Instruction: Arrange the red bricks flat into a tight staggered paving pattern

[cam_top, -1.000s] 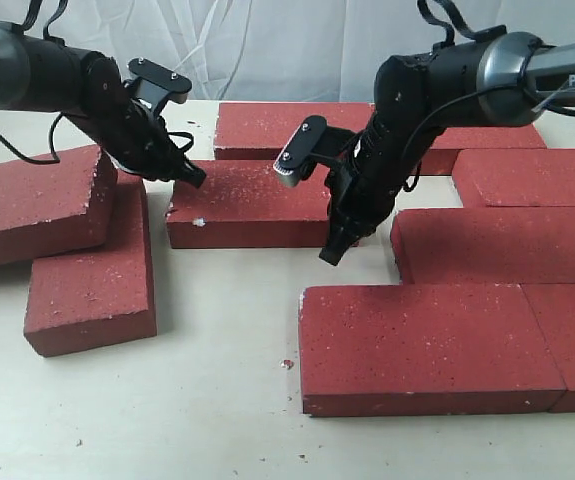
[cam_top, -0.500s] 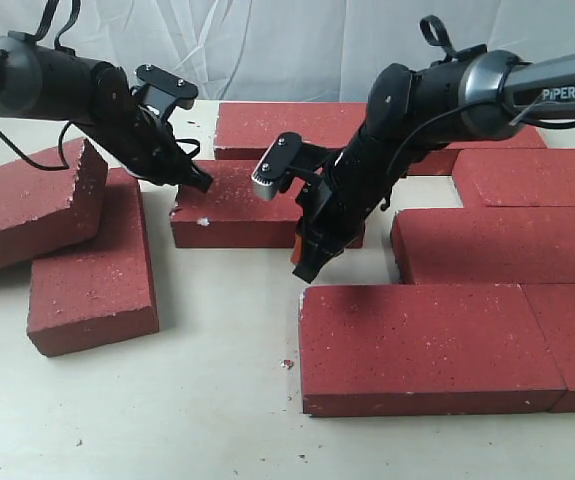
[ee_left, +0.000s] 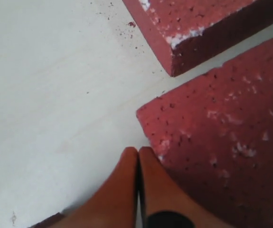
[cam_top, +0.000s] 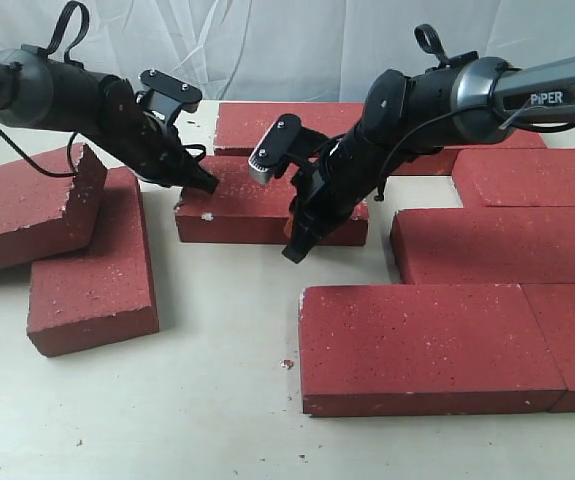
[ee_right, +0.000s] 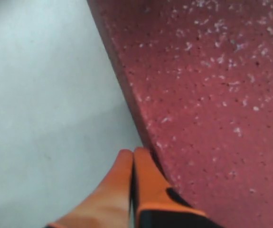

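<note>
On the table (cam_top: 207,400) the red bricks (cam_top: 497,245) are spread. At the far left a tilted brick (cam_top: 22,205) is leaned on a flat brick (cam_top: 92,270); the left gripper (cam_top: 205,183) is placed at the left rear corner of the middle brick (cam_top: 242,195), its fingers (ee_left: 122,190) pressed together with nothing between them; the right gripper (cam_top: 293,251) is set against the front face of the same brick, its fingers (ee_right: 148,185) also pressed together, nothing held; behind, a back brick (cam_top: 287,125) is laid flat; at the right, several bricks are fitted close together in staggered rows, the front brick (cam_top: 427,345) lying nearest.
</note>
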`<state>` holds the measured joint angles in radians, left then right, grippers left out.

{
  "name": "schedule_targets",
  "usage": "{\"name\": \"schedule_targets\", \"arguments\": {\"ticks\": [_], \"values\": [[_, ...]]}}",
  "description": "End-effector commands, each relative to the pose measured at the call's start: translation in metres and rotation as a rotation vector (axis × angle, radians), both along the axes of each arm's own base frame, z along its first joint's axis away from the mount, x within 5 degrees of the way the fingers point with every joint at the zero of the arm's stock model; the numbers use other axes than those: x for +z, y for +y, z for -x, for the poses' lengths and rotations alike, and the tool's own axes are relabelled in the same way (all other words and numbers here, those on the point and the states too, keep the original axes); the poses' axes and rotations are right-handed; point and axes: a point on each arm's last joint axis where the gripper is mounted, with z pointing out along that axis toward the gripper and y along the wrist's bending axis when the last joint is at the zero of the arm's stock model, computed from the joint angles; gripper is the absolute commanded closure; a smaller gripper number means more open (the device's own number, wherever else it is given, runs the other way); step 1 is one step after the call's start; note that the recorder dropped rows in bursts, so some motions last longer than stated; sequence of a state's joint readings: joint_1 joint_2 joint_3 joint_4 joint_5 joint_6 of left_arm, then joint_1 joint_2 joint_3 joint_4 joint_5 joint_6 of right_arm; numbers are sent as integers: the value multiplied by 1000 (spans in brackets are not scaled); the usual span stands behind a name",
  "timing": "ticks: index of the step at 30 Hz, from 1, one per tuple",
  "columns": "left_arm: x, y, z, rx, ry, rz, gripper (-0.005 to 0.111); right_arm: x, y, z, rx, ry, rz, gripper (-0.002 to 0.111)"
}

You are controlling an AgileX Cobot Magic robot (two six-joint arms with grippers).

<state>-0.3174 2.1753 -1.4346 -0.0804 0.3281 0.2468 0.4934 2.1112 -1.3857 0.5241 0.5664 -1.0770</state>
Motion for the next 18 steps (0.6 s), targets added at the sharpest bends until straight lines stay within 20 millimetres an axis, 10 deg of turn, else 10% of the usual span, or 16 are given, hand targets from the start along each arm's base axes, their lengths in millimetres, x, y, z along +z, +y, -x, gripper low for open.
{"name": "schedule_targets", "arguments": {"ticks": [1,18], "values": [[2,-4,-1,4,-26,18,107,3,-3,-7,-32,-60,15,109],[7,-26,0,-40,-110,43,107,12,-8,-5,-62,-53,55,109]]}}
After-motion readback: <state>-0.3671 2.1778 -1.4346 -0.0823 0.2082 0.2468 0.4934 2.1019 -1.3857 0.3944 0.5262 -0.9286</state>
